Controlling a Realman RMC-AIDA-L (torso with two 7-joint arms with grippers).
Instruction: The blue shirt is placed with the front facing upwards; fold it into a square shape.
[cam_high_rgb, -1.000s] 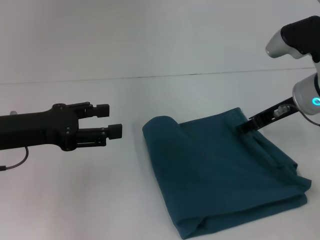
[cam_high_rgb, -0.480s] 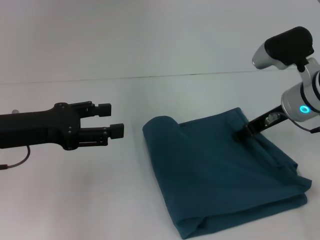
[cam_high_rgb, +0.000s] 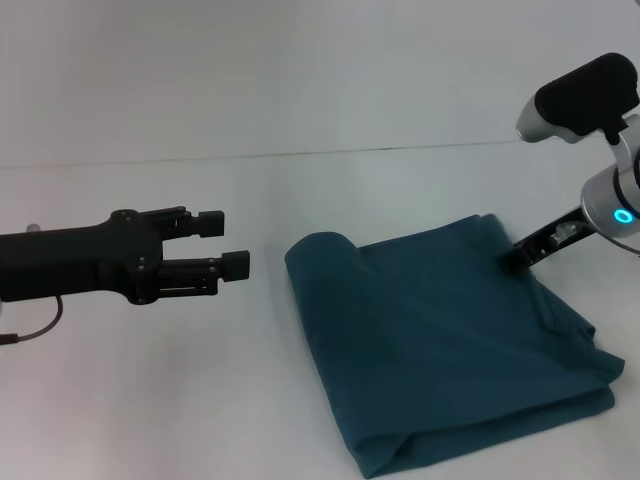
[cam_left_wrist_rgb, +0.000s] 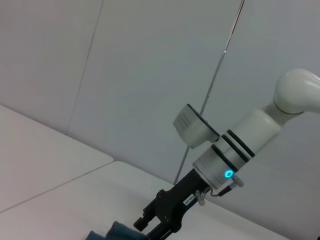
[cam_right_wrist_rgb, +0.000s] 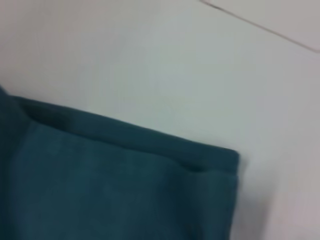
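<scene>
My right gripper: its tip sits at the far right edge of the folded shirt; whether it is parted or holding cloth I cannot tell.
My left gripper: fingers parted with a clear gap, nothing between them, hanging in the air well to the left of the shirt, pointed toward it.
The shirt: the dark teal-blue cotton T-shirt lies on the plain white table, already folded into a thick, roughly square bundle; its left fold is rounded and puffy, and its layers show at the near edge. No lettering or collar shows.
Right wrist view: one corner of the shirt lying flat on the table.
Stage, as I judge it: the square is nearly made.
Risk: if my right tip catches the edge when it moves, the top layer could drag open and skew the square.
Risk: the puffy left fold may spring loose unless pressed.
</scene>
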